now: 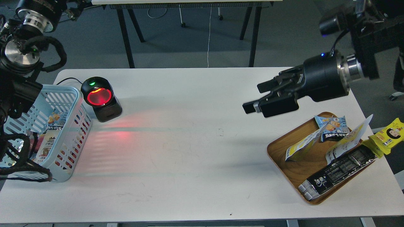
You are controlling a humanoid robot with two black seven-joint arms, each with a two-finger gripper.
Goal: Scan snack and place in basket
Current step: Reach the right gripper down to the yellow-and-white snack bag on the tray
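Two white-and-yellow snack pouches stand in the wooden tray [284, 164] at the right: one leaning at the left [300, 147], one with a dark grey text panel at the right [345, 143]. My right gripper [251, 97] is open and empty, pointing left, above the table up and left of the tray, apart from the pouches. The light-blue basket [68, 94] stands at the table's left edge with several packets inside. My left arm is over the basket's far side; its gripper [73, 8] is small and dark at the top left.
A black scanner [100, 98] glows red beside the basket and casts red light on the table. The tray also holds a small light-blue packet [332, 125] and a long black packet [339, 170]. A yellow packet [386, 138] hangs off the table's right edge.
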